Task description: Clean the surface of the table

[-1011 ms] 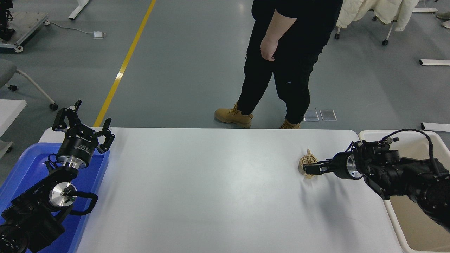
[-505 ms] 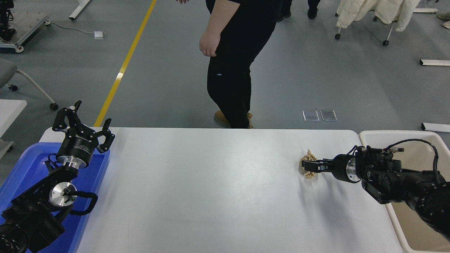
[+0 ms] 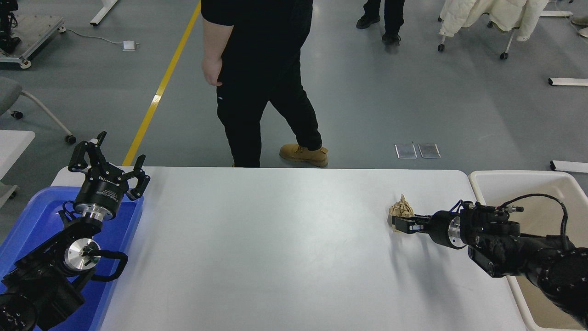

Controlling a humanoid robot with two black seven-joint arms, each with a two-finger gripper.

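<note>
Table (image 3: 275, 248), white, smooth and matte with rounded corners, fills the near scene, bearing at its right a crumpled brown paper wad (image 3: 401, 210) pinched by the right gripper (image 3: 398, 225); left gripper (image 3: 108, 158) spread over a blue tray (image 3: 27, 216).

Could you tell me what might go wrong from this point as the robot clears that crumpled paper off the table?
The right gripper seems to hold the crumpled brown paper only by its lower edge, so the paper may slip out on the way to the beige bin. If it drops, it lands back on the table surface. A person is walking close to the table's far edge and could come within the arm's reach.
</note>
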